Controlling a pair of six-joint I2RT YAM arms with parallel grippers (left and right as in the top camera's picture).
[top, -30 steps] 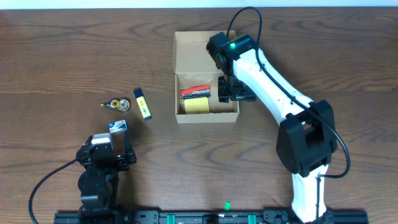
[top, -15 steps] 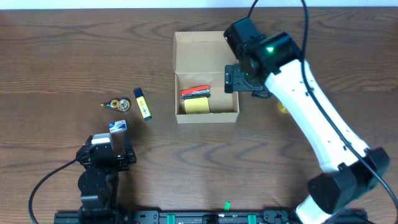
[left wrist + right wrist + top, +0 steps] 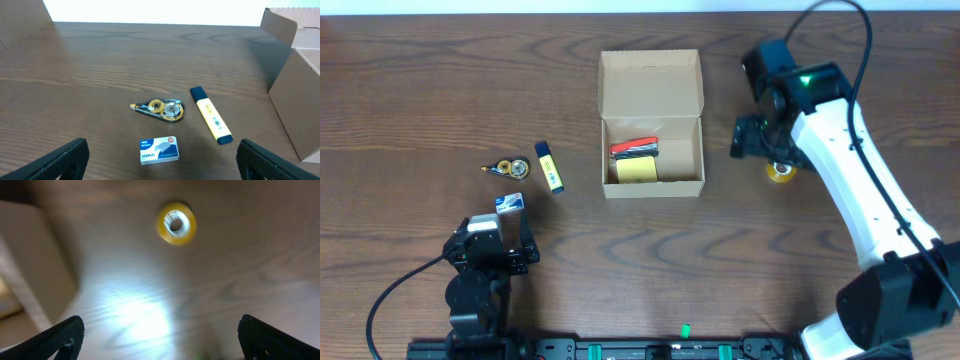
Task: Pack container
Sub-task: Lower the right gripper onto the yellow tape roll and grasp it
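Nearest the robot's base, well to the left of the container and closer in than its front wall, the left gripper [image 3: 492, 243] is hovering low over the wooden table [image 3: 410, 90] with its two fingers spread wide and nothing between them. Just beyond those fingers, and so a little nearer the container, a small blue-and-white box of staples [image 3: 159, 150] is lying flat. Farther on, level with the container's front half and to its left, a correction-tape dispenser [image 3: 161, 109] is resting on its side, and a yellow highlighter [image 3: 211, 121] with a dark blue cap is lying between it and the container, apart from both. The container [image 3: 650, 82], a tan cardboard box, is sitting at the middle of the table with its hinged lid folded back flat on the far side; inside its open tray, toward the left, a yellow block [image 3: 636, 171] is lying at the front with a red-and-black item [image 3: 634, 148] just behind it. To the right of the container, a yellow roll of tape [image 3: 176, 224] is lying flat on the table, well clear of the box wall. The right gripper [image 3: 763, 143] is hanging above the table between the container's right wall and that roll, its jaws spread fully and gripping nothing.
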